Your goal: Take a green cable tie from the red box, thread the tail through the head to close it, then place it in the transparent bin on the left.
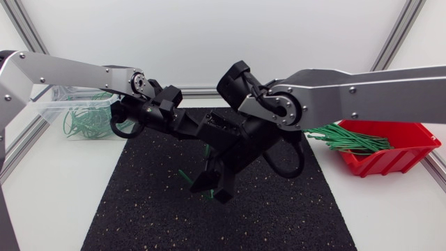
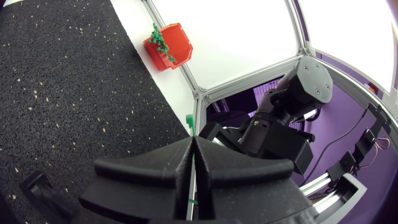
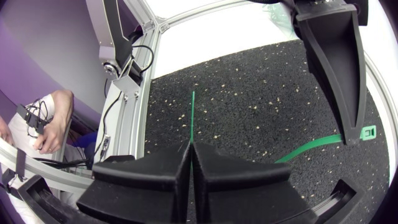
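- Head view: green cable tie (image 1: pixel 185 175) over the black mat (image 1: pixel 139 216), well apart from red box (image 1: pixel 390 164) and transparent bin (image 1: pixel 47 106).
- Left wrist view: left gripper (image 2: pixel 193 143) pinched tight on the tie's head end.
- Right wrist view: right gripper (image 3: pixel 189 148) clamped on its tail.

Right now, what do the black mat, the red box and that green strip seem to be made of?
The mat is probably rubber crumb with a matte finish: it is grainy black with pale specks. The red box looks like moulded plastic, slightly glossy, with even colour and thin stiff walls. The cable tie seems to be smooth flexible plastic, maybe nylon: it bends in a curve without creasing.
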Tool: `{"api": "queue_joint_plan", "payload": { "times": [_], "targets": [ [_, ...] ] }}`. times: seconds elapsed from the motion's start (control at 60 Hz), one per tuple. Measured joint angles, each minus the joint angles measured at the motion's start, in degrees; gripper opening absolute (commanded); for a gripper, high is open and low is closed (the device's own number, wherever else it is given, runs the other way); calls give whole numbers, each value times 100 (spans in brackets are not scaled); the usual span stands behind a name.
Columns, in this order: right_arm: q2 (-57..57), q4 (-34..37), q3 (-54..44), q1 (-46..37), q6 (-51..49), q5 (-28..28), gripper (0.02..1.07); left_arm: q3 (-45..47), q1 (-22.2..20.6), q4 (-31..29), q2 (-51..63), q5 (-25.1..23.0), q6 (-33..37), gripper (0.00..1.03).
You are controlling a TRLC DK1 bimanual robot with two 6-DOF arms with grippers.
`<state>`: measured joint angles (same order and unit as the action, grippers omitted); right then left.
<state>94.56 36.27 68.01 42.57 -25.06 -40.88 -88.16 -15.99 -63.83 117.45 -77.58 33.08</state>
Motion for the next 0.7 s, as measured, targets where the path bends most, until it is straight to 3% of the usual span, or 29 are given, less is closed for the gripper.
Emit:
{"api": "queue_joint_plan", "payload": {
  "times": [0.267,0.55,0.7],
  "targets": [
    [28,839,271,-28,-2,-238,7,17,-107,404,-234,4,0,4],
    [35,815,271,-118,-223,319,7,334,-105,1705,-313,544,-4,4],
    [-98,380,83,-197,-236,704,7,721,-46,2435,-415,721,-7,4]
  ]
}}
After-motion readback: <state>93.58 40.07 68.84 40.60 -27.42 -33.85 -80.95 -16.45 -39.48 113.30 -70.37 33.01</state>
